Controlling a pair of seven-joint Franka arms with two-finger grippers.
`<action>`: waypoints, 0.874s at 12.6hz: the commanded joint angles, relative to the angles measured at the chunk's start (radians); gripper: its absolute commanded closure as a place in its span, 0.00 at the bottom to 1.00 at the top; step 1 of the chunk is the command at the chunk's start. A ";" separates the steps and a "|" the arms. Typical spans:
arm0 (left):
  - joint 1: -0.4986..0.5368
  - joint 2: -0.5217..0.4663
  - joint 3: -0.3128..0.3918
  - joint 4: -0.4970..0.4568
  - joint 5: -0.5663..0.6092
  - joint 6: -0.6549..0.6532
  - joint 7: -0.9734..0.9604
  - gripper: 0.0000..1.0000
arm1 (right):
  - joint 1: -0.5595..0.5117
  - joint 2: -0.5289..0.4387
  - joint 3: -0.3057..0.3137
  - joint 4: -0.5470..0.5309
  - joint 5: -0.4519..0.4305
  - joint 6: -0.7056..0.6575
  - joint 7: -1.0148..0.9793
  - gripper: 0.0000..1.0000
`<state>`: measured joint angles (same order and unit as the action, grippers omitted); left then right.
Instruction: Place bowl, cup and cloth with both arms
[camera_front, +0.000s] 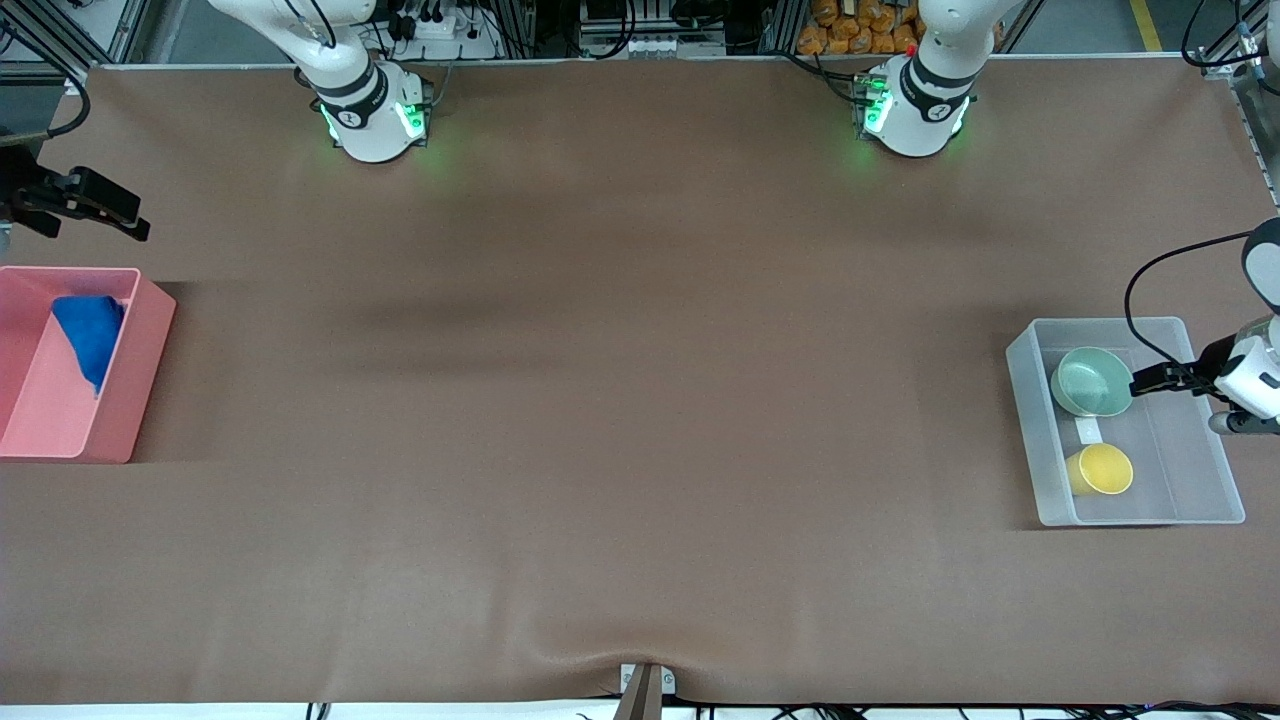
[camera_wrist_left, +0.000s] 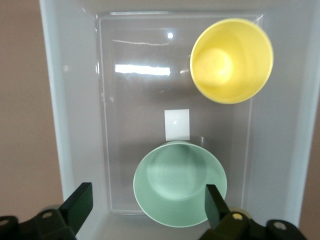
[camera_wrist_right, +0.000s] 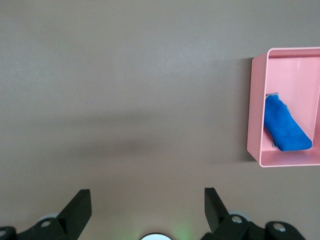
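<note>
- The pink bin (camera_front: 130, 385) is cut off at the frame edge at the right arm's end of the worktop (camera_front: 620, 400); the cloth (camera_front: 90, 335) lies bunched against its inner wall
- The right gripper (camera_front: 95, 205) hangs over bare worktop beside that bin, jaws apart, empty
- The left gripper (camera_front: 1150, 380), jaws apart, hovers over the clear bin (camera_front: 1030, 440), its dark fingers overlapping the bowl's (camera_front: 1090, 382) rim
- The cup (camera_front: 1100, 470) stands upright in the same bin, nearer the front camera than the bowl
</note>
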<state>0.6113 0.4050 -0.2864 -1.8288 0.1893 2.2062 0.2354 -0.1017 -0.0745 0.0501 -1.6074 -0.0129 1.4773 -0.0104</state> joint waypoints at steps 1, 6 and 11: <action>0.002 -0.028 -0.032 0.031 0.022 -0.022 -0.007 0.00 | -0.001 -0.005 -0.004 0.007 0.027 0.018 -0.004 0.00; 0.004 -0.083 -0.138 0.042 0.022 -0.025 -0.028 0.00 | -0.022 -0.004 -0.009 0.004 0.036 0.012 0.000 0.00; -0.062 -0.124 -0.223 0.054 0.016 -0.082 -0.220 0.00 | -0.032 -0.002 -0.009 0.003 0.036 0.009 0.000 0.00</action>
<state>0.6004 0.3171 -0.5013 -1.7786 0.1893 2.1632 0.0997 -0.1166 -0.0740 0.0344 -1.6080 0.0099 1.4935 -0.0102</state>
